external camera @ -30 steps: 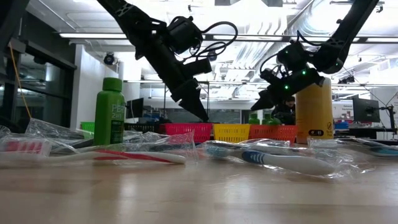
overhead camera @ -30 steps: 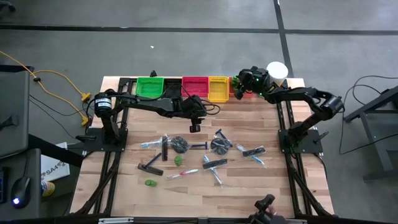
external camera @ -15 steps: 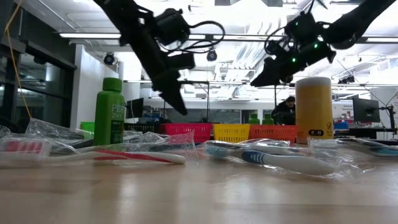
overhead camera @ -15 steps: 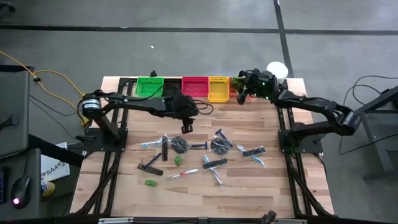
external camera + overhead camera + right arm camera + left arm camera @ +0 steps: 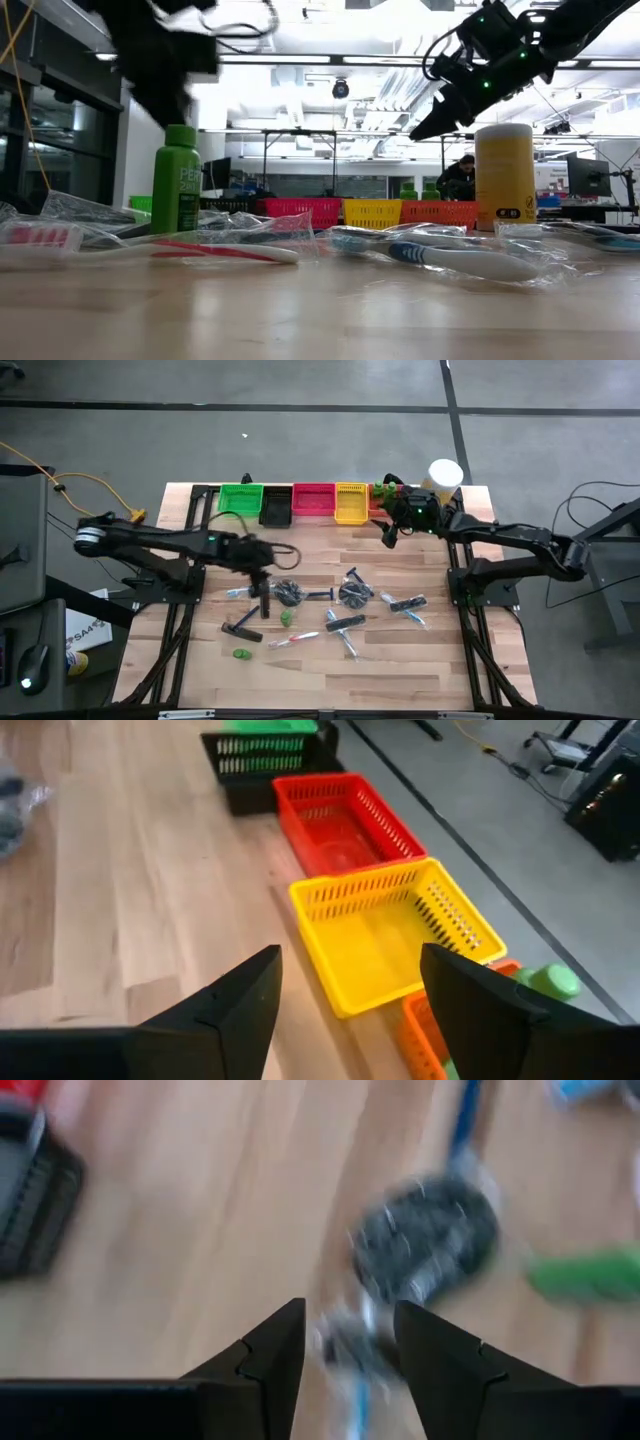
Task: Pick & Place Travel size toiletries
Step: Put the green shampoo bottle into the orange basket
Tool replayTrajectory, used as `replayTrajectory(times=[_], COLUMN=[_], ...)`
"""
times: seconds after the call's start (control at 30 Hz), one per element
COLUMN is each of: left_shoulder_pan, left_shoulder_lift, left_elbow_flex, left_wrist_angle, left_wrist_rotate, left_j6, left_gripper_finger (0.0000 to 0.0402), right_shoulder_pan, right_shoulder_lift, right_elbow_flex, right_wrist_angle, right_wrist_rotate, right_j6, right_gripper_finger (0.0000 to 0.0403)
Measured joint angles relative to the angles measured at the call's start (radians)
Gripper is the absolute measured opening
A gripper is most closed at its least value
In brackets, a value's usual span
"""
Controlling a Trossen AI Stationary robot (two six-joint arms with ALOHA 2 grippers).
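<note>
From above, the left gripper (image 5: 262, 572) hovers over the toiletries (image 5: 330, 608) scattered mid-table, while the right gripper (image 5: 388, 536) hangs near the yellow bin (image 5: 350, 503). At table height, a green bottle (image 5: 176, 180) stands among wrapped toothbrushes (image 5: 455, 260). The left wrist view shows parted, empty jaws above a dark disc (image 5: 428, 1240). The right wrist view shows wide, empty jaws before the yellow bin and the red bin (image 5: 340, 818).

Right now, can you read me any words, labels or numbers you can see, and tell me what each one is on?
"PER" on the green bottle standing at the left in the low view; the letters below it are too blurred to read.
The dark mark low on the yellow cylinder: too small to read.
Nothing readable on the bins or wrapped toothbrushes.
</note>
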Motion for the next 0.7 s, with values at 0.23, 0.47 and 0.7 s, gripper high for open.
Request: replayTrajectory(times=[0.23, 0.47, 0.7], left_shoulder_pan=[-0.195, -0.422, -0.603], left_shoulder_lift=[-0.104, -0.091, -0.056], left_elbow_flex=[0.000, 0.000, 0.000], left_wrist_angle=[-0.162, -0.176, -0.184], left_wrist_rotate=[0.196, 0.273, 0.237], left_j6=[-0.084, -0.326, -0.499], left_gripper_finger=[0.0155, 0.0170, 0.0224], right_shoulder_pan=[0.028, 0.028, 0.028], right_shoulder_lift=[0.000, 0.000, 0.000], right_elbow_flex=[0.000, 0.000, 0.000], right_wrist_angle=[0.001, 0.000, 0.000], right_wrist_rotate=[0.008, 0.008, 0.006], right_j6=[-0.029, -0.030, -0.029], right_gripper_finger=[0.0233, 0.0233, 0.0233])
